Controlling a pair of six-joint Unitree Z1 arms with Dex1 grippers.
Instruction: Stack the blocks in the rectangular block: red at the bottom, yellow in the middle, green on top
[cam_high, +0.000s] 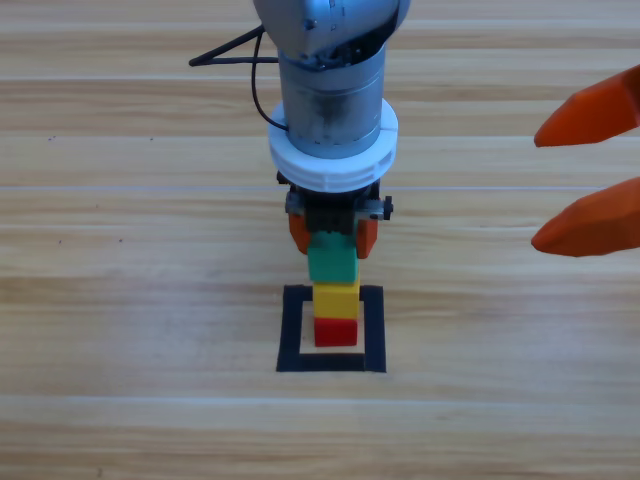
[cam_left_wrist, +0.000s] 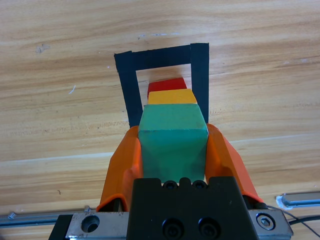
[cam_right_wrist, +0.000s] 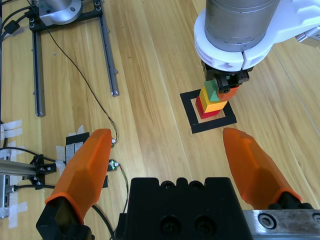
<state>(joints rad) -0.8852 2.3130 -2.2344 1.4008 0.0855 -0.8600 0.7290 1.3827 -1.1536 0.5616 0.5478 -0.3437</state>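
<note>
The left gripper (cam_high: 333, 238) is coming down from the top centre of the high view and pinching the green cube (cam_high: 332, 259) between its jaws, one orange jaw against each side. The green cube is just above the yellow cube (cam_high: 336, 299), which is resting on the red cube (cam_high: 336, 331), all inside the black tape rectangle (cam_high: 293, 330) at lower centre of the frame. The step in hand looks like the last one: setting green on top. Green is not yet set down, so the next move probably calls for lowering it onto yellow before spreading the jaws gently and lifting straight up without nudging the tower.

The right gripper (cam_high: 590, 170) is waiting at the right edge of the high view, jaws spread wide and holding nothing.

Counting: three cubes, one of each colour; one tape rectangle; two grippers over the wooden surface (cam_high: 120, 300).
</note>
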